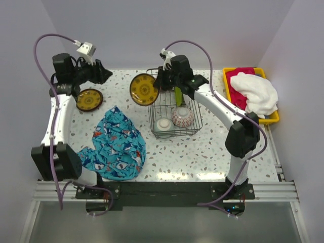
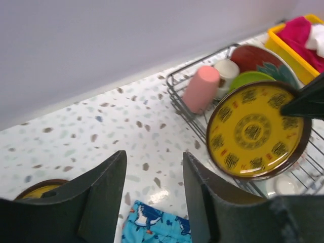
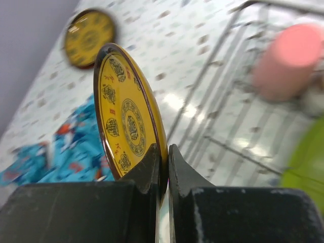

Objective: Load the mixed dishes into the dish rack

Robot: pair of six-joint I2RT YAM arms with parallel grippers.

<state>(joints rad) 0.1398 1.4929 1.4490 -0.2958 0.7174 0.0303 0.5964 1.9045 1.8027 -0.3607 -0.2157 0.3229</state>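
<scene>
left arm: I rise from my base, elbow bent, forearm turned to the right | left gripper (image 2: pixel 154 169): my fingers stand apart with nothing between them | right arm: I arch forward and to the left, wrist tipped down | right gripper (image 3: pixel 167 152): my fingers pinch the rim of the yellow plate (image 3: pixel 129 124), almost touching

The plate (image 1: pixel 144 89) beside the silver dish rack (image 1: pixel 157 109) is yellow with brown ornaments. The cloth (image 1: pixel 116 147) is blue, patterned.

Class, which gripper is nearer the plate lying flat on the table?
Left. The left gripper hangs open just beyond that plate; right gripper, at the rack, grips the other plate.
</scene>
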